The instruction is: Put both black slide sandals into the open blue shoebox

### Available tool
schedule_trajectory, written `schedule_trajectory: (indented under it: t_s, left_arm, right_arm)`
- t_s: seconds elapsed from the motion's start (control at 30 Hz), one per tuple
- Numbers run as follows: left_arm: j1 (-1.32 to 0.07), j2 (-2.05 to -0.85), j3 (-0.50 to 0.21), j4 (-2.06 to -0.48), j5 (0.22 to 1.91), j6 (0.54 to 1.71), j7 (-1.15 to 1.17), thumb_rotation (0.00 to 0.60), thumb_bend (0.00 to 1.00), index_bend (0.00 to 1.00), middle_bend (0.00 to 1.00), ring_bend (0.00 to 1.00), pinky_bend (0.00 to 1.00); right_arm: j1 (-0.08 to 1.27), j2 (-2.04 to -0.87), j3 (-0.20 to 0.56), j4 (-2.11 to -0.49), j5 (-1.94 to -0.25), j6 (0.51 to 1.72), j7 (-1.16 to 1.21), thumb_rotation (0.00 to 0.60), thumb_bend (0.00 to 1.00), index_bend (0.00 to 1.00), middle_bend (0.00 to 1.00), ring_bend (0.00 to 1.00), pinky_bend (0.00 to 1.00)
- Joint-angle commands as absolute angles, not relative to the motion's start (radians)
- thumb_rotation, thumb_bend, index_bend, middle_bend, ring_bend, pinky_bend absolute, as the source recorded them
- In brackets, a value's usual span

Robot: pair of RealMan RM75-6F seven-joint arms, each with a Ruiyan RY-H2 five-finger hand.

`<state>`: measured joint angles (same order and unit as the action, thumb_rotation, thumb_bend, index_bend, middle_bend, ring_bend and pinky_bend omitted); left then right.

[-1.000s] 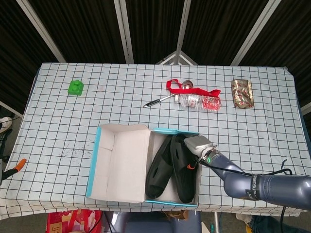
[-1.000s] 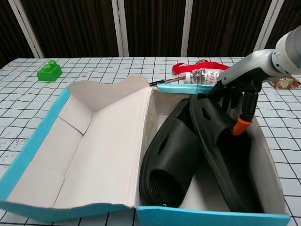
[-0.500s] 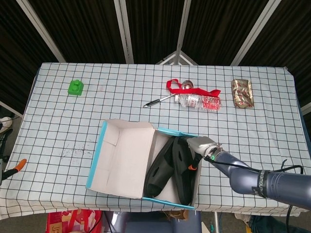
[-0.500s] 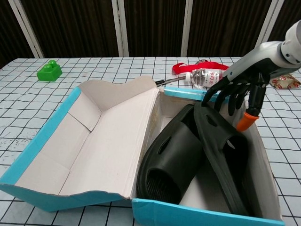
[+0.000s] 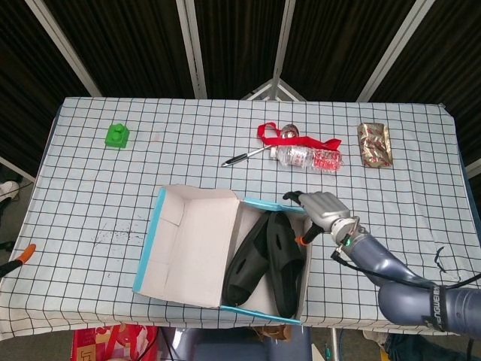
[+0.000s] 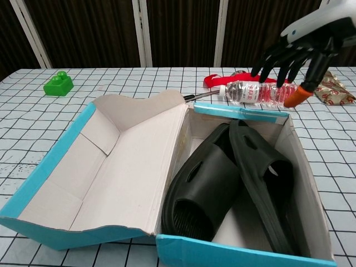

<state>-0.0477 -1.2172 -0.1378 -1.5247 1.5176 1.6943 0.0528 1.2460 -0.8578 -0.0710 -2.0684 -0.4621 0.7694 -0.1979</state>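
Both black slide sandals lie inside the open blue shoebox. The left sandal lies flat; the right sandal leans on its edge against the box's right wall. My right hand hovers above the box's far right corner, fingers spread and pointing down, holding nothing. The box lid lies folded open to the left. My left hand is partly in view at the left edge of the head view.
Behind the box lie a clear water bottle, a red strap and a pen. A foil snack packet sits far right, a green toy block far left.
My right hand has let go of the right sandal and risen up out of the box. The box turned slightly a second ago and has stayed put since.
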Motion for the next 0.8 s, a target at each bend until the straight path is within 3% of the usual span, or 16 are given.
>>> schedule_trajectory:
  t_s: [0.03,0.23,0.43,0.6,0.8]
  left_arm:
    - [-0.047,-1.219,-0.139,-1.523,1.517,1.696,0.057,0.600,0.08,0.13,0.05,0.00,0.10]
    - [-0.045,-1.224,-0.147,-1.526,1.497,1.698,0.089,0.600,0.08,0.13,0.03,0.00,0.10]
    - [-0.043,-1.239,-0.159,-1.525,1.476,1.706,0.148,0.600,0.08,0.13,0.02,0.00,0.10]
    - [-0.035,-1.237,-0.164,-1.549,1.406,1.676,0.237,0.600,0.08,0.13,0.03,0.00,0.10]
    - [-0.033,-1.209,-0.161,-1.612,1.360,1.638,0.294,0.600,0.08,0.12,0.03,0.00,0.10]
  right_arm:
    - [1.007,-0.878,-0.119,-2.177,-0.725,1.163,-0.310,0.600,0.24,0.20,0.19,0.25,0.20]
    - [0.837,-0.923,-0.182,-2.149,-0.882,1.380,-0.400,0.600,0.24,0.20,0.19,0.23,0.19]
    - [0.660,-0.987,-0.226,-2.065,-1.059,1.590,-0.461,0.600,0.24,0.20,0.17,0.17,0.12]
    - [0.541,-1.019,-0.254,-1.959,-1.156,1.672,-0.481,0.600,0.24,0.20,0.16,0.16,0.11]
    - [0.440,-1.045,-0.224,-1.872,-1.181,1.707,-0.412,0.600,0.24,0.20,0.16,0.16,0.11]
